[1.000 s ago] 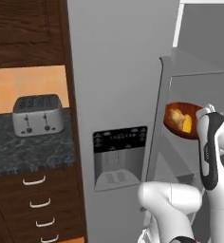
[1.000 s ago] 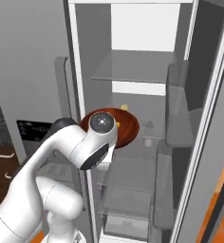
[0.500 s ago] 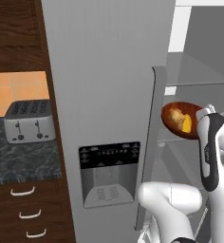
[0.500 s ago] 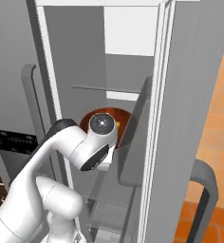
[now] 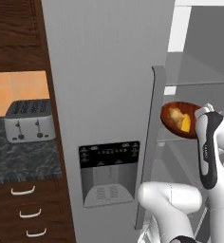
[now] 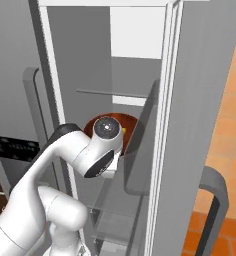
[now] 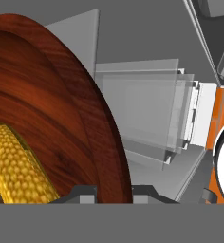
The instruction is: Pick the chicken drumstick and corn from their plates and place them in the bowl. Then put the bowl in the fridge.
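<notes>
Gripper [image 7: 113, 192] is clamped on the rim of the bowl [image 7: 61, 118], one dark fingertip either side of the wooden edge, and the bowl hangs inside the open fridge [image 5: 109, 71] just above a glass shelf [image 6: 121, 197]. Corn [image 7: 19, 163] lies inside the bowl, bright yellow against the reddish wood, with the chicken drumstick [image 5: 174, 115] just beside it. Out on the left, a toaster [image 5: 28, 121] sits on the dark stone counter [image 5: 19, 161].
</notes>
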